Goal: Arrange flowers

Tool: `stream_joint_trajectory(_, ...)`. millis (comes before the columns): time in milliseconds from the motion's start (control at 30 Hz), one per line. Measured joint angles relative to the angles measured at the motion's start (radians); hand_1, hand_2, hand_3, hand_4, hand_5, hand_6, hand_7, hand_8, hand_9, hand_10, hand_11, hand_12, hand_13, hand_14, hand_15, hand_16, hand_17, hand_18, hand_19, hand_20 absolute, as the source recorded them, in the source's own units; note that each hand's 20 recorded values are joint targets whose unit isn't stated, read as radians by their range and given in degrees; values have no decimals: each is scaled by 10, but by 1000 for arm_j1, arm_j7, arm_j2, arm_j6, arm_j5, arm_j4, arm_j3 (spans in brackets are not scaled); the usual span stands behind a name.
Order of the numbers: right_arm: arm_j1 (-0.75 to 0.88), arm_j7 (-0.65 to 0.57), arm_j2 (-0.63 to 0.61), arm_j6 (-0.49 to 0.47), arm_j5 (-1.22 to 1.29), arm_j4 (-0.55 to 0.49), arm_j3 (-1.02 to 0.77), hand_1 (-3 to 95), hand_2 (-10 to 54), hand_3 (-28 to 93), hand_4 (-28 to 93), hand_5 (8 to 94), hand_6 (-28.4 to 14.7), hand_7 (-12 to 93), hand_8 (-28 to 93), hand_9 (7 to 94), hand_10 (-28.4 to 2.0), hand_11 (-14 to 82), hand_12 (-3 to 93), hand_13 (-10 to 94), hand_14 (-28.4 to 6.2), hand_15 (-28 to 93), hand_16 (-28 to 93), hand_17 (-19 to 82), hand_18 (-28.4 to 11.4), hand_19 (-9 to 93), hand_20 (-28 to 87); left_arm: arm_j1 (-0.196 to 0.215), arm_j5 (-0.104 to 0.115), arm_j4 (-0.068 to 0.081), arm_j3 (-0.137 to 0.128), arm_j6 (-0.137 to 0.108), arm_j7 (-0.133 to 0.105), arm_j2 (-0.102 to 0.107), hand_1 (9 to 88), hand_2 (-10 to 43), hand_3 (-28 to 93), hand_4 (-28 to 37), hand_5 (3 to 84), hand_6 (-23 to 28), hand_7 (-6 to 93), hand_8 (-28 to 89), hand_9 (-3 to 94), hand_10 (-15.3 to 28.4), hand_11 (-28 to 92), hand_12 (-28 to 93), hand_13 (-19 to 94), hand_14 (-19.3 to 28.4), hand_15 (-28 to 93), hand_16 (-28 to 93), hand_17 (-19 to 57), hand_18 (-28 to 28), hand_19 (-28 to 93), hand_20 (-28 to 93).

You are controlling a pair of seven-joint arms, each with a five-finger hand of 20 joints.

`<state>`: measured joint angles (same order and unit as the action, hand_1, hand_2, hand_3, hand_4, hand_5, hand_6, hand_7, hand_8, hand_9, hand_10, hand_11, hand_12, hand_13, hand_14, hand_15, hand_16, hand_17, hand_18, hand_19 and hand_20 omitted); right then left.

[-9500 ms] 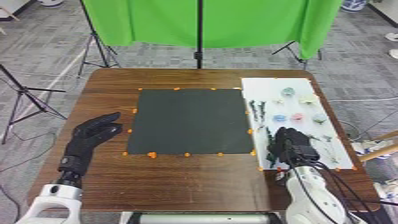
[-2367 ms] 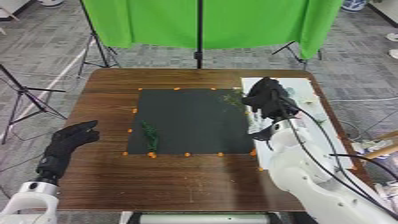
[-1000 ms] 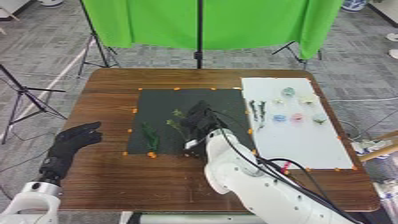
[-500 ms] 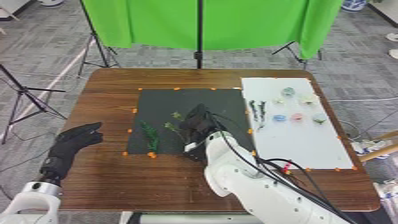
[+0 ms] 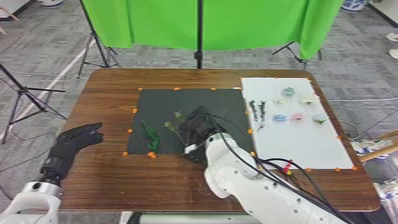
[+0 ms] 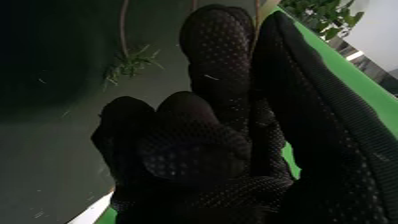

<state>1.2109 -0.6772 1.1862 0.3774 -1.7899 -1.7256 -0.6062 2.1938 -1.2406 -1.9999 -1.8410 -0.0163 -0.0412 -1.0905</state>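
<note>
The right hand [image 5: 199, 125] is over the right part of the black mat [image 5: 162, 100]; in the right wrist view, its thumb and a finger pinch a thin stem [image 6: 258, 30]. The left hand [image 5: 78, 137] is open, fingers relaxed, over the counter [image 5: 107, 190], left of the mat's left edge. A dark green sprig [image 5: 150, 136] lies just inside that edge. Pale green sprigs [image 5: 171, 125] lie between it and the right hand. The white sheet [image 5: 311, 150] borders the mat's right side and carries dark stems [image 5: 261, 112], blue [image 5: 280, 118] and pink [image 5: 298, 117] flower heads, and a pale flower [image 5: 308, 100]. Brown surface separates the mat's lower edge from the counter's near edge.
</note>
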Motion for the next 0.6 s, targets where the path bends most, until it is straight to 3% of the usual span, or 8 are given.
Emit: stream_joint_trajectory(600, 3, 9, 0, 3, -19, 12, 7, 520, -95, 518, -84, 777, -39, 215, 169, 875, -127, 330, 292, 937, -5, 585, 351, 557, -199, 932, 462, -2, -3, 0, 0, 3, 4, 0, 315, 44, 640, -175, 468, 55, 135, -57, 474, 147, 244, 137, 373, 193, 287, 11, 47, 163, 291, 295)
